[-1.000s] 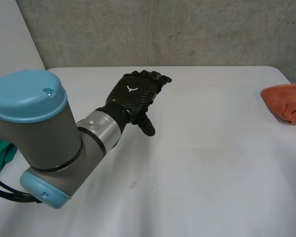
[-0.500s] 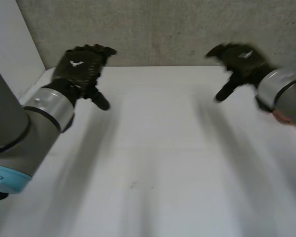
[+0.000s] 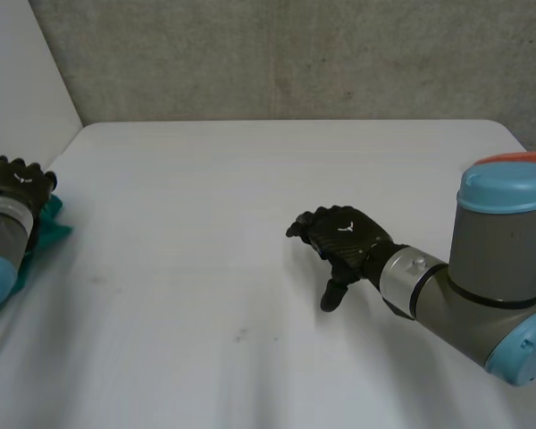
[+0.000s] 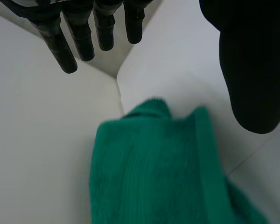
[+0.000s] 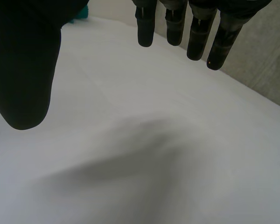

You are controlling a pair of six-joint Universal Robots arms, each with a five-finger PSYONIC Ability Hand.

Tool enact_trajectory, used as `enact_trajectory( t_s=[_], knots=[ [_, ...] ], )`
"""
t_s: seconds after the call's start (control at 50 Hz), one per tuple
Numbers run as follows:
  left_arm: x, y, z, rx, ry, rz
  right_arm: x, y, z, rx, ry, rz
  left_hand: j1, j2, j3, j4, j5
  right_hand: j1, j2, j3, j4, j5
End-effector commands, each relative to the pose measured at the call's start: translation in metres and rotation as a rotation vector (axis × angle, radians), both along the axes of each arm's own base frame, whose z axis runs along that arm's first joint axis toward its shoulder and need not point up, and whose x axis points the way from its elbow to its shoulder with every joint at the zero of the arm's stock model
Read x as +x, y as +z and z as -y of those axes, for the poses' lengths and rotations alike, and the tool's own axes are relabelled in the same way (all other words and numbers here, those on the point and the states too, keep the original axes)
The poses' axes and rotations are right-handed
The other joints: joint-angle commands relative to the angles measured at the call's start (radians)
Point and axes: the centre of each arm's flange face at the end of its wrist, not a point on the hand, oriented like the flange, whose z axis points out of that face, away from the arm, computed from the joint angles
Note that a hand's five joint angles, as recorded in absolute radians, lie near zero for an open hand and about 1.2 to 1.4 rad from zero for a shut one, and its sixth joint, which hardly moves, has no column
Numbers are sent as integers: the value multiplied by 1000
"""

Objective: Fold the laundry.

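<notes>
A green towel [image 3: 55,220] lies bunched at the table's left edge. My left hand [image 3: 16,181] hovers over it, open. In the left wrist view the green towel [image 4: 154,172] lies under the palm, its folded corner pointing toward the straight fingers [image 4: 86,35], and the thumb [image 4: 254,70] stands apart from it. An orange cloth [image 3: 529,157] peeks out at the far right behind my right arm. My right hand [image 3: 347,235] hangs open over the middle of the white table [image 3: 232,170], holding nothing. Its fingers [image 5: 177,23] are straight above bare table.
A grey concrete wall [image 3: 295,54] runs behind the table. A white panel [image 3: 18,80] stands at the back left corner. My right arm's big joint [image 3: 496,259] covers the table's right side.
My left hand swept from the table's back middle to the far left edge over the green towel. My right hand came in from the right and dropped to the table's middle.
</notes>
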Motion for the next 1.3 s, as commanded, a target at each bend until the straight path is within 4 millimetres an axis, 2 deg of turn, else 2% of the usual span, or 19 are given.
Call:
enact_trajectory(
  t_s=[0.02,0.24,0.32,0.42,0.48,0.54,0.56,0.62,0.64,0.7,0.72,0.78,0.8,0.88,0.96,1.02,1.1,1.2,1.3],
  knots=[
    [23,-34,17,46,106,188,-2,-3,-4,15,1,-9,4,-28,-33,-27,-44,-27,-43,-32,-57,-63],
    [41,-62,32,106,160,328,-7,-8,-6,32,-8,-18,72,40,35,41,25,-27,-43,-32,-57,-63],
    [43,-63,40,95,165,336,-8,-9,-6,36,-11,-20,395,362,358,363,347,-27,-43,-32,-57,-63],
    [43,-70,50,84,175,350,-9,-8,-5,34,-17,-20,1225,1193,1188,1194,1177,-27,-43,-32,-57,-63],
    [37,-65,52,42,188,352,-10,-6,-6,30,-17,-18,1226,1194,1189,1195,1178,-27,-43,-32,-57,-63],
    [10,-47,50,-58,161,336,-11,2,-8,10,-17,-7,1226,1194,1189,1195,1178,-27,-43,-32,-57,-63],
    [-16,-26,44,-140,111,314,-11,6,-7,1,-20,-2,1226,1194,1189,1195,1178,-27,-43,-32,-57,-63],
    [-54,3,29,-249,34,274,-14,9,-3,-7,-31,3,1226,1194,1189,1195,1178,-27,-43,-32,-57,-63],
    [-78,18,16,-311,-19,229,-18,11,2,-13,-49,5,1226,1194,1189,1195,1178,-27,-43,-32,-57,-63],
    [-114,34,-6,-378,-100,137,-25,16,11,-29,-84,9,1226,1194,1189,1195,1178,-27,-43,-32,-57,-63],
    [-140,36,-25,-393,-171,71,-29,20,16,-44,-111,11,1226,1194,1189,1195,1178,-27,-43,-32,-57,-63],
    [-178,35,-60,-389,-286,-29,-35,25,24,-63,-150,12,1226,1194,1189,1195,1178,-27,-43,-32,-57,-63],
    [-200,32,-84,-374,-357,-87,-38,28,28,-73,-170,16,1226,1194,1189,1195,1178,-27,-43,-32,-57,-63],
    [-235,9,-140,-298,-508,-149,-45,35,38,-113,-217,22,1226,1194,1189,1195,1178,-27,-43,-32,-57,-63],
    [-252,-17,-180,-228,-606,-126,-53,37,45,-125,-248,22,1212,1179,1175,1180,1164,-27,-43,-32,-57,-63],
    [-255,-26,-202,-184,-654,-90,-57,37,49,-126,-263,22,890,858,853,859,842,-27,-43,-32,-57,-63],
    [-246,-29,-212,-116,-665,-23,-61,38,54,-133,-278,23,672,640,635,641,625,-27,-43,-32,-57,-63],
    [-229,-10,-210,-68,-623,7,-62,43,58,-148,-277,31,91,59,54,60,43,-27,-43,-32,-57,-63],
    [-208,34,-190,-145,-536,-68,-60,52,62,-169,-272,45,31,-1,-6,0,-16,-27,-43,-32,-57,-63]
  ],
)
